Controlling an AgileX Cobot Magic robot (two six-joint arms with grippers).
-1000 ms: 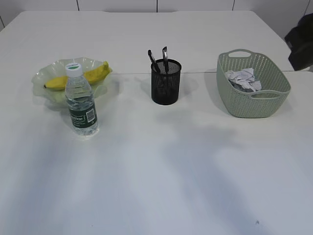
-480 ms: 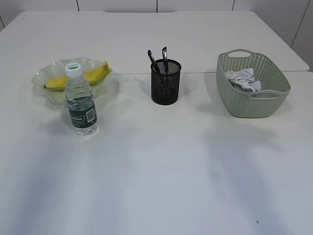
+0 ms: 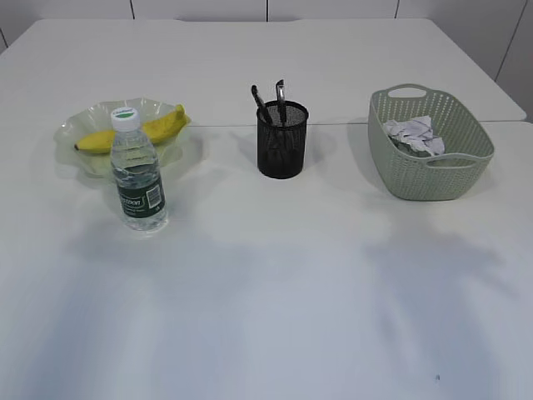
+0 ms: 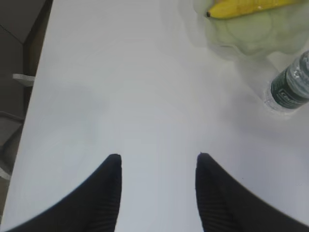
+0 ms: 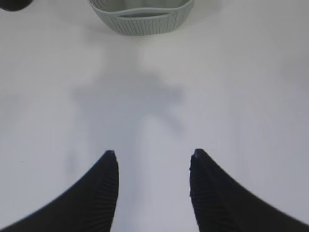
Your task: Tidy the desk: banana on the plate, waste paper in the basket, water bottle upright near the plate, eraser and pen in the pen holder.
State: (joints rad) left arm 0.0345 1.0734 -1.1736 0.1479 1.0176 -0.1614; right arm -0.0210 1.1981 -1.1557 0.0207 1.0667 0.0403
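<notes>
While both grippers, left [image 4: 157, 159] and right [image 5: 152, 154], are hanging parted and empty over the desk [image 3: 275, 292], the banana [image 3: 137, 131] is lying in the plate [image 3: 71, 129], the bottle [image 3: 139, 171] standing just beside.

Each pincer, left [image 4: 157, 155] and right [image 5: 151, 152], has two matte black, finely ribbed fingers curving to pointed tips.

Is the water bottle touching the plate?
Cannot tell. In the exterior view the bottle overlaps the plate; the left wrist view shows no plain gap.
</notes>
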